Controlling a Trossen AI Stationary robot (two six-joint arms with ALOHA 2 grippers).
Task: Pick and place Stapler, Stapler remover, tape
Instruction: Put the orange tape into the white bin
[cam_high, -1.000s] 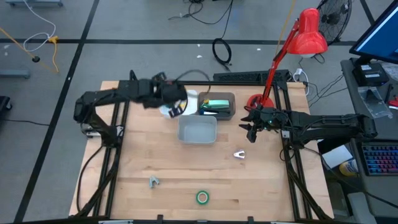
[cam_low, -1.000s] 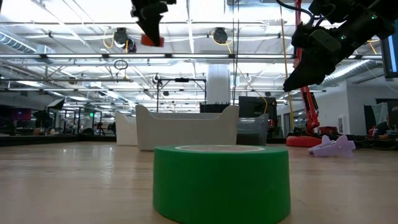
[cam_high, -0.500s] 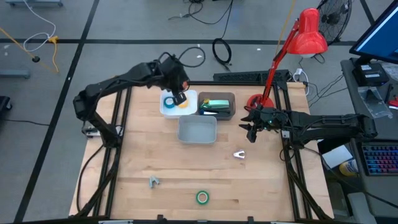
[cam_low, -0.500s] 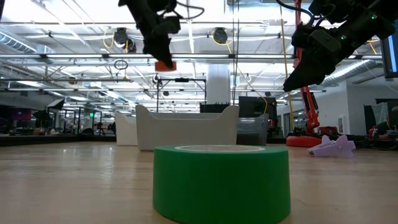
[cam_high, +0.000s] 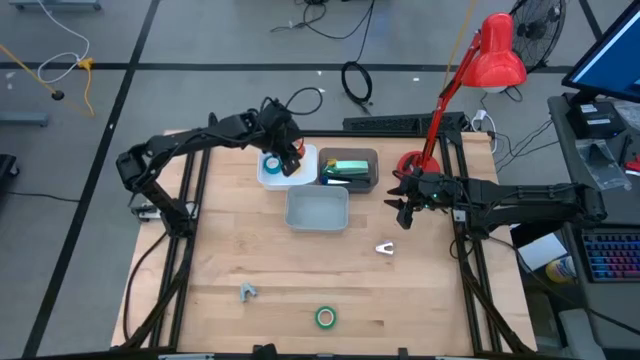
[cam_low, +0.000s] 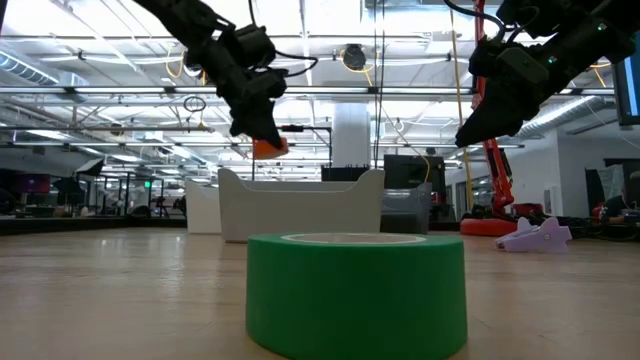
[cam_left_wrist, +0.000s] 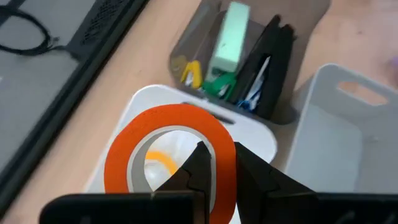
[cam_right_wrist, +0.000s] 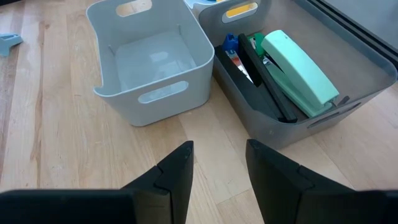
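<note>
The wooden counter (cam_high: 220, 250) carries everything, and I place things by the pale grey bin (cam_high: 318, 209) at its middle. That bin is open-topped with cut-out handles. Touching its far right corner stands a darker grey bin (cam_high: 364, 159) holding a mint-green stapler (cam_right_wrist: 300, 64) among dark tools. Just beyond the pale bin's far left corner sits a white tray (cam_high: 262, 175), with a blue roll of tape (cam_high: 272, 163) and a bit of yellow roll (cam_left_wrist: 163, 163) in it.

My left pincer (cam_high: 291, 160) hangs above that white tray, clamped on the orange-red tape roll (cam_left_wrist: 168, 149): a flat ring, bright orange outside with a grey-white inner core and an open centre, one finger through the hole and one outside the band. In the low view the roll (cam_low: 269, 148) shows well clear of the tray.

My right pincer (cam_high: 405, 210) waits in the air to the right of the pale bin, its fingers apart and holding nothing.

Nearer me than the pale bin, well apart from it, the green tape roll (cam_high: 325, 318) lies flat on the counter, a squat bright green ring. A small grey staple remover (cam_high: 247, 292) lies to its left, and a small pale piece (cam_high: 385, 247) lies off the pale bin's near right corner.
</note>
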